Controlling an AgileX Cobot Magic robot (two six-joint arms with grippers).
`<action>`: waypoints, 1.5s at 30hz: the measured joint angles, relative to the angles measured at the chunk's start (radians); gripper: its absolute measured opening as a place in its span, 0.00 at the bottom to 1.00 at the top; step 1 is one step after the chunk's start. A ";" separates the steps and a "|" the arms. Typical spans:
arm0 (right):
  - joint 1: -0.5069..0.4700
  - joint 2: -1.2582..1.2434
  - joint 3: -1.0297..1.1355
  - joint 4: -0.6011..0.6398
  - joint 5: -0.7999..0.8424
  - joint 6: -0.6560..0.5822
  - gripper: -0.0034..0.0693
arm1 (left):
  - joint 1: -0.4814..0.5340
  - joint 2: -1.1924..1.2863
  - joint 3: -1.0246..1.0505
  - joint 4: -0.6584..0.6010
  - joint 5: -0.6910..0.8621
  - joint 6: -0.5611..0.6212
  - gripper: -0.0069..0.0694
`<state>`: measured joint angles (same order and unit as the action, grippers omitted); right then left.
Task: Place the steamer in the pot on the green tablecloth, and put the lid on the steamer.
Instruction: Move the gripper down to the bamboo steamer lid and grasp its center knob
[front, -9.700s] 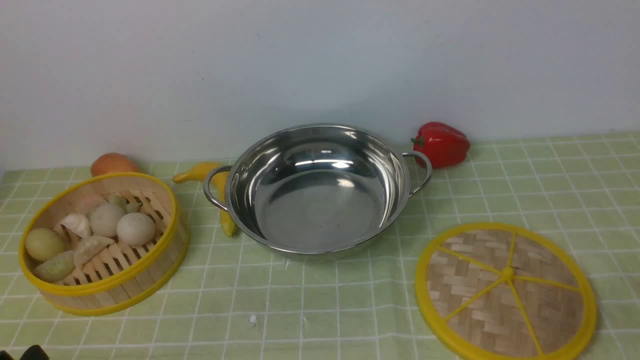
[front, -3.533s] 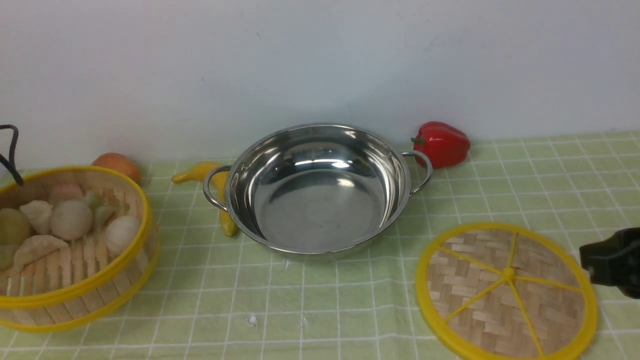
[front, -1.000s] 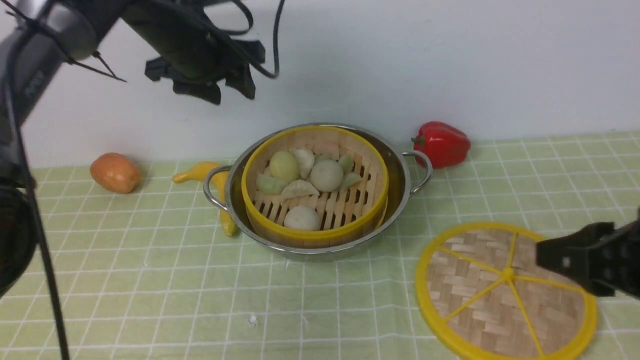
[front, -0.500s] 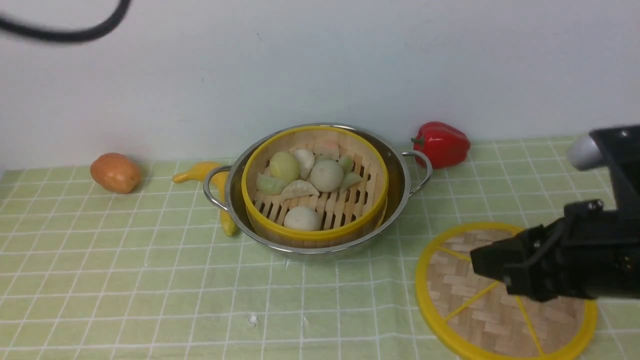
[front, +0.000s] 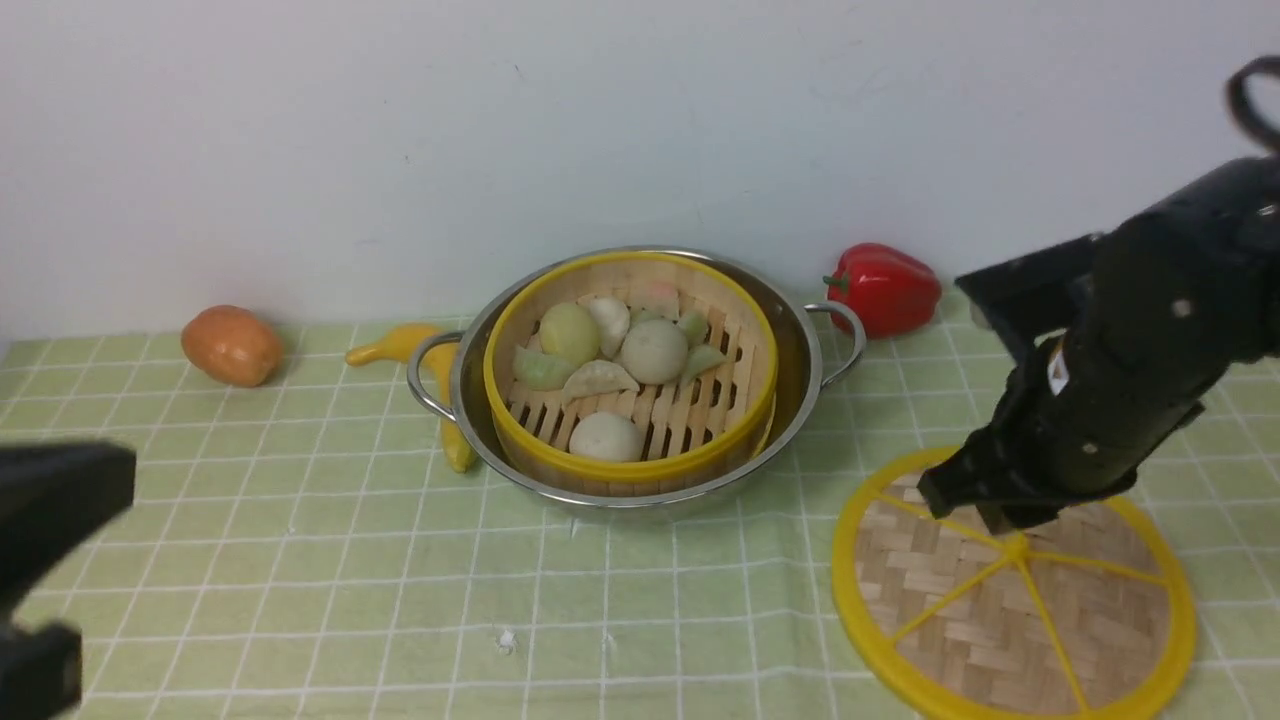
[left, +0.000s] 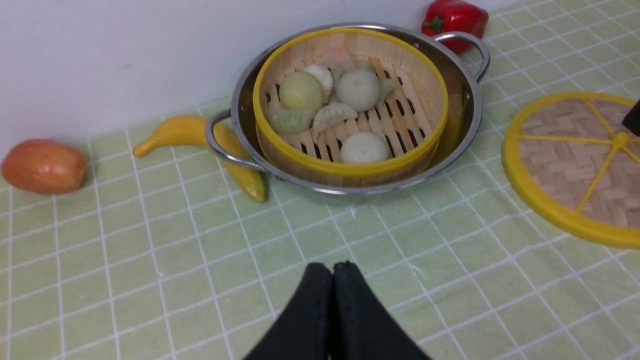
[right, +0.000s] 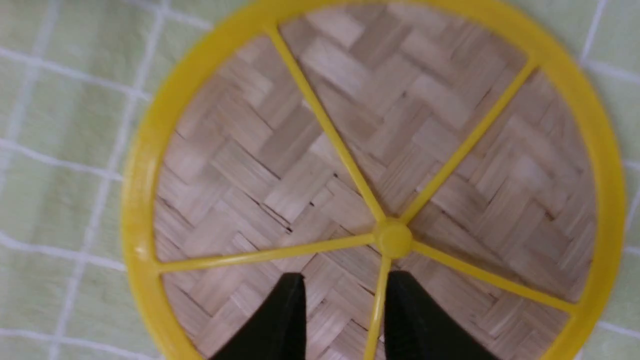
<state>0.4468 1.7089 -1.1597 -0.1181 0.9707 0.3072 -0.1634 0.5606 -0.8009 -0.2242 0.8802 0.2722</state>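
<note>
the right arm (front: 1140, 370) comes in from the right edge, its dark bulk sloping down and leftward so that the right gripper (front: 975, 508) points down at the lid (front: 1000, 620), which lies flat on the green tablecloth (front: 300, 560) to the near right of the pot (front: 800, 350). in the wrist view the right gripper (right: 345, 280) stands released, one finger on each side of a yellow spoke (right: 372, 310) just short of the centre knob (right: 394, 239) — whether the tips touch the weave i cannot tell. the left arm (front: 45, 495) is a blurred dark shape at the near left edge. the left gripper (left: 332, 265) is clenched tip to tip on nothing, above the cloth and well short of the pot. the steamer (front: 630, 470) sits inside the pot — uncovered, with buns (front: 653, 350) on its slats.
</note>
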 joint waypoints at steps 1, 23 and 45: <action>0.000 0.006 0.000 -0.001 0.000 0.000 0.38 | 0.000 0.000 0.007 0.000 -0.001 0.000 0.06; 0.000 0.106 -0.007 -0.118 -0.046 0.093 0.38 | 0.000 -0.186 0.110 -0.024 0.035 -0.004 0.06; 0.000 -0.046 -0.319 -0.098 0.246 0.022 0.25 | 0.000 -0.186 0.110 -0.026 0.043 -0.004 0.06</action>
<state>0.4471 1.6634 -1.4785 -0.2165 1.2171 0.3289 -0.1634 0.3749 -0.6910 -0.2503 0.9231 0.2686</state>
